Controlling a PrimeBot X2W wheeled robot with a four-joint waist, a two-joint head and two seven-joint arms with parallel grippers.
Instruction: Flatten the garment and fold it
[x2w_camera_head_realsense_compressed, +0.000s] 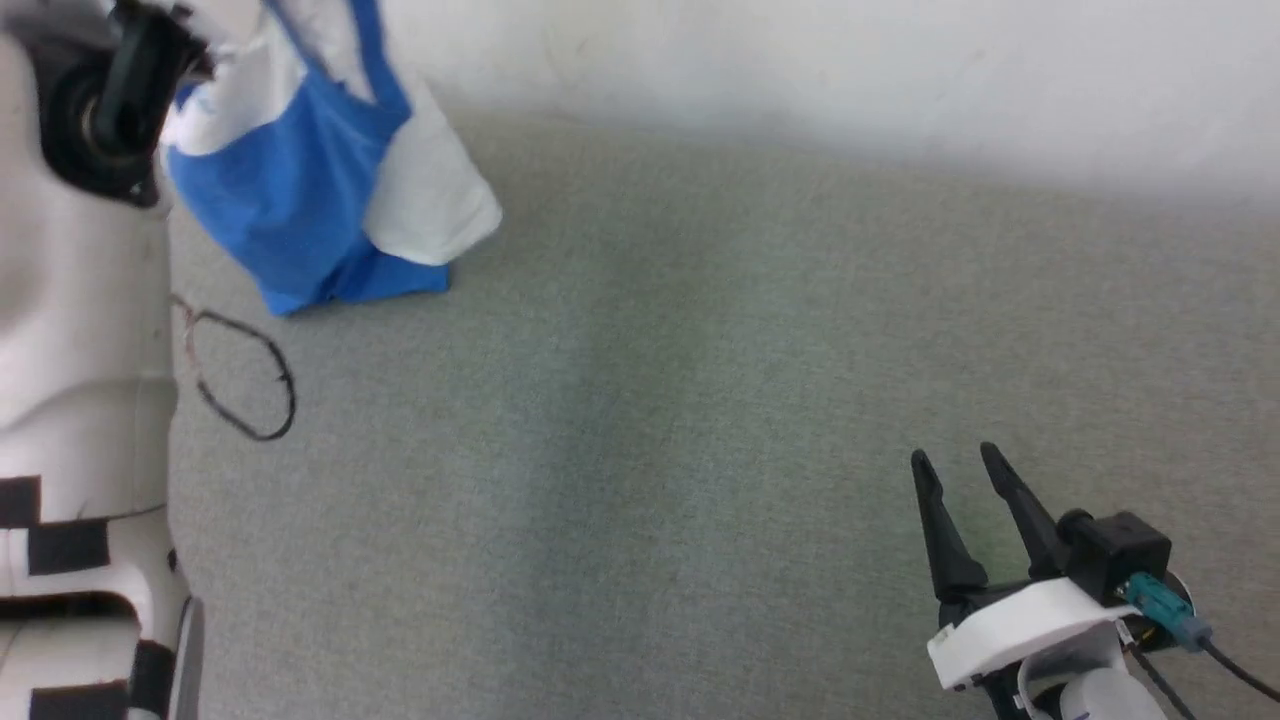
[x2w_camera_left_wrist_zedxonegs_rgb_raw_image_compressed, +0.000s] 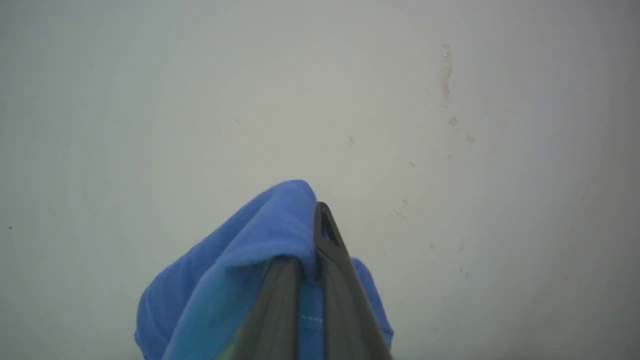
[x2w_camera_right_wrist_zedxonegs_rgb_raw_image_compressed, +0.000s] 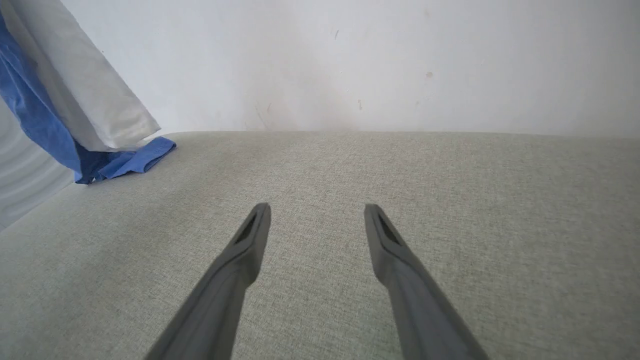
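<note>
R end effector (x2w_camera_head_realsense_compressed: 953, 453): blk fingers (x2w_camera_head_realsense_compressed: 942, 545), teal plug (x2w_camera_head_realsense_compressed: 1160, 603).

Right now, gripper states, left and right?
Left gripper: shut on the garment, pinching its blue fabric.
Right gripper: open, holding nothing.

Grey-green woven fabric surface (x2w_camera_head_realsense_compressed: 700, 450) across the frame; scuffed white wall (x2w_camera_head_realsense_compressed: 800, 60) along the top; thin black loop (x2w_camera_head_realsense_compressed: 245, 375) at left.
</note>
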